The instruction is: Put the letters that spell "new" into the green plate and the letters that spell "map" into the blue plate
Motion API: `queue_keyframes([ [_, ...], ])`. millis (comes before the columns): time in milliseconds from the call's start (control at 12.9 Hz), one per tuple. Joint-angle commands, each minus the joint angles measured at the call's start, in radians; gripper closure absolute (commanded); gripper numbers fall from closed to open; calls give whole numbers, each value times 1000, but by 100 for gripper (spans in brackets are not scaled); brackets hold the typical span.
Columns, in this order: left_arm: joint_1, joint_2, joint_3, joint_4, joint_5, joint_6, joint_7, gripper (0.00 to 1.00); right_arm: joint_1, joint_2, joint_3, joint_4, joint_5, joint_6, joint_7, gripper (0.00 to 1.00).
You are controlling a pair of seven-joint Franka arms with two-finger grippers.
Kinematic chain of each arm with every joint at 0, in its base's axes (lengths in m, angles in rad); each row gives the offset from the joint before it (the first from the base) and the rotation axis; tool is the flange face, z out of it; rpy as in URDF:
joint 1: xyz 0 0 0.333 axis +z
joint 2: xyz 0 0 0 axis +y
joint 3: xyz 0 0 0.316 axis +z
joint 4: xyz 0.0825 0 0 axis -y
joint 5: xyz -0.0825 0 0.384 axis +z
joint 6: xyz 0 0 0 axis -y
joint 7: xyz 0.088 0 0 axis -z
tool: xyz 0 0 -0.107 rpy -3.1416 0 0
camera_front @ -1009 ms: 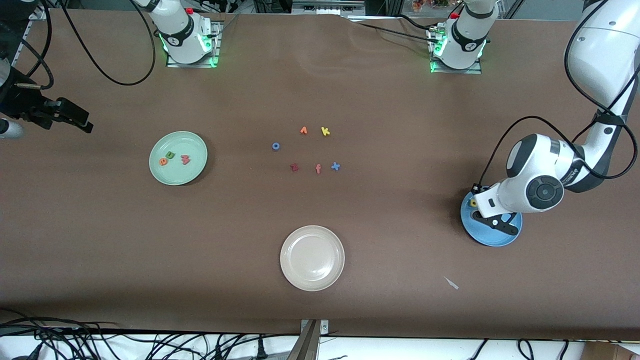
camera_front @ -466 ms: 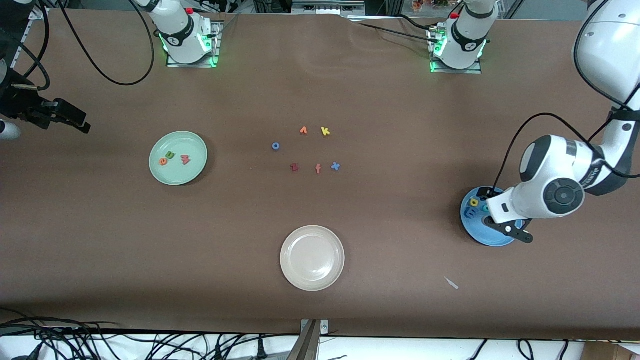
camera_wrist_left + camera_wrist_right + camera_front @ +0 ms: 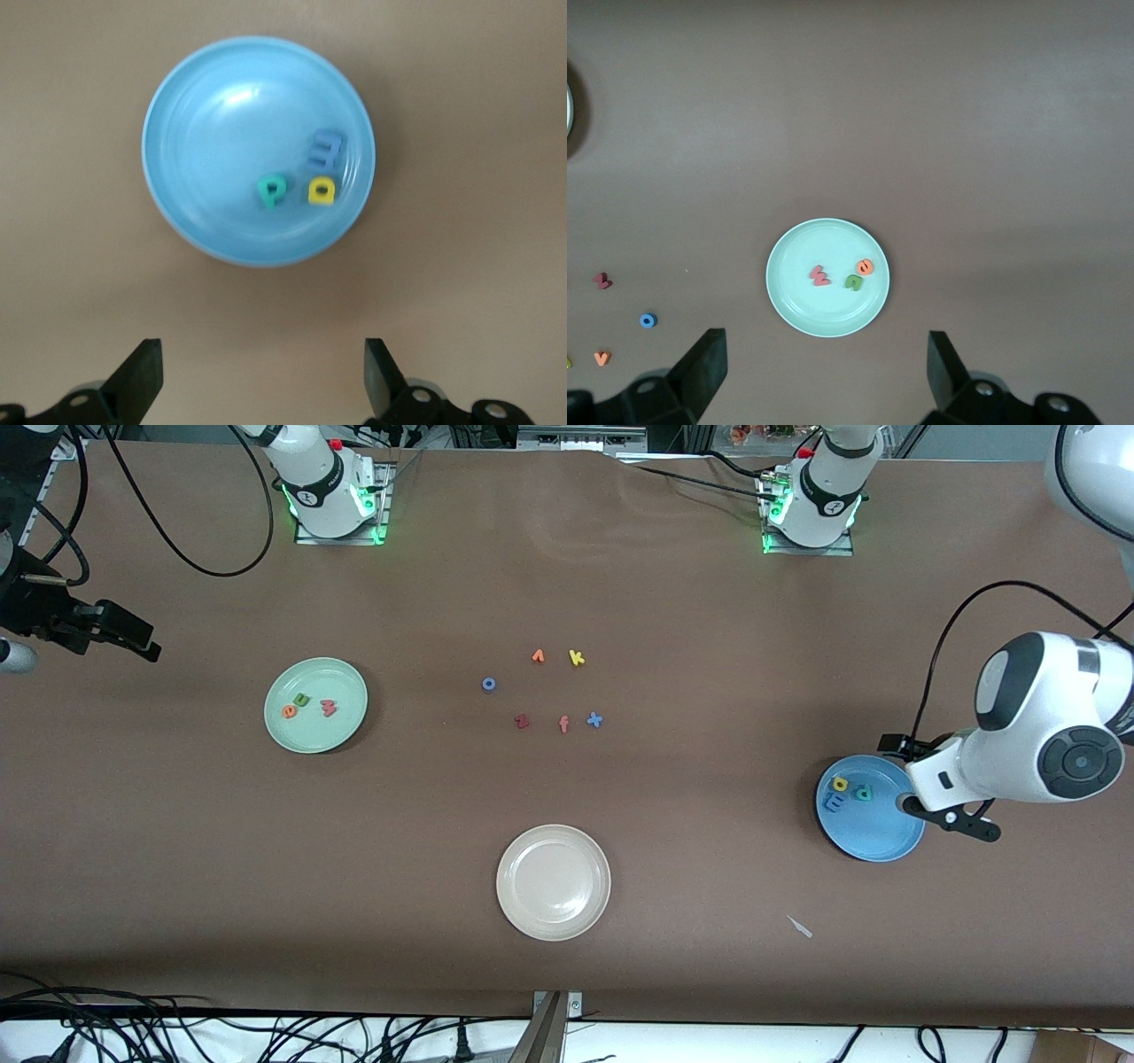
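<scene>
The green plate [image 3: 315, 731] holds a green n [image 3: 302, 701], an orange e [image 3: 289, 711] and a salmon-red w [image 3: 329, 708]. On the blue plate [image 3: 873, 833] lie a yellow a [image 3: 840, 784], a teal p [image 3: 862, 792] and a blue m [image 3: 834, 802]. My left gripper [image 3: 952, 819] hangs open and empty over the table beside that plate's rim, toward the left arm's end. The left wrist view shows the blue plate [image 3: 221, 133] with the p [image 3: 273, 190]. My right gripper [image 3: 115, 638] waits open past the green plate [image 3: 806, 310], at the right arm's end.
A beige-white plate [image 3: 554, 921] sits nearer the front camera at mid-table. Loose letters lie in the middle: a blue o [image 3: 488, 684], a yellow k [image 3: 577, 657], a dark red z [image 3: 522, 722], a salmon f [image 3: 563, 724], a blue x [image 3: 594, 720]. A white scrap [image 3: 800, 926] lies near the blue plate.
My left gripper has opened and drawn off the blue plate toward the left arm's end, uncovering the three letters on it. The right arm has barely moved.
</scene>
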Motion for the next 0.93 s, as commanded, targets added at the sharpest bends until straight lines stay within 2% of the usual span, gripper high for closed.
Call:
queue_keyframes([
  [0, 35, -49, 6, -3, -81, -37, 22, 0, -3, -4, 3, 3, -4, -10, -3, 0],
  [233, -38, -175, 129, -20, -187, -41, 7, 0, -3, -5, 3, 3, -4, -10, -3, 0],
  [311, -73, -216, 202, -23, -224, -44, -19, 0, -3, -4, 3, 3, -4, -10, -3, 0],
  [388, -104, -250, 245, -29, -271, -44, -27, 0, -3, -4, 3, 3, -4, -10, -3, 0],
  [543, -120, -304, 287, -32, -324, -44, -42, 0, -3, -4, 3, 3, -4, -10, -3, 0],
  [699, -190, -364, 353, -32, -356, -61, -64, 0, -3, -4, 3, 3, -4, -10, -3, 0],
  [854, -206, -422, 353, -31, -367, -95, -64, 0, -3, -5, 3, 3, -4, -10, -3, 0],
])
